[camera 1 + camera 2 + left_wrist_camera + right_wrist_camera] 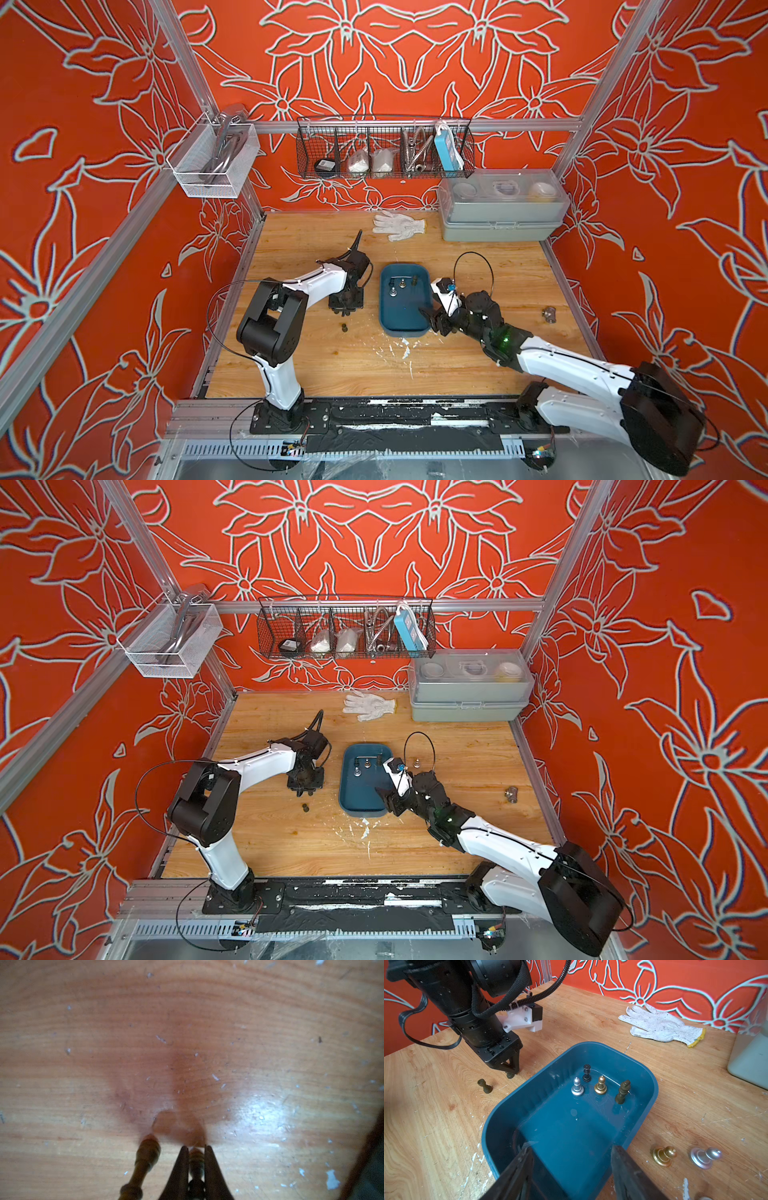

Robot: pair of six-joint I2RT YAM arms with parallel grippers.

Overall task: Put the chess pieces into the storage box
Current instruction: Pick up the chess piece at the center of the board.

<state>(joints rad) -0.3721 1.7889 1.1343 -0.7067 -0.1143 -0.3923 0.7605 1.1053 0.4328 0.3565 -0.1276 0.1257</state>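
The teal storage box (652, 1088) sits mid-table, seen in both top views (405, 330) (361, 808). Several chess pieces stand inside it: silver (577, 1087), gold (600, 1086), black (587, 1073) and olive (623, 1092). My left gripper (195, 1147) points down at the table left of the box, shut on a dark olive chess piece (195, 1159). A second olive piece (143, 1165) (344, 328) lies beside it. My right gripper (572, 1153) (432, 320) hangs open over the box's near end, holding nothing. A gold piece (663, 1155) and a silver piece (705, 1157) lie on the wood right of the box.
A white glove (399, 225) lies at the back, next to a grey lidded box (503, 208) in the back right corner. A small metal fitting (549, 314) sits near the right edge. Wire baskets (384, 149) (214, 162) hang on the walls. White flecks (405, 349) mark the wood.
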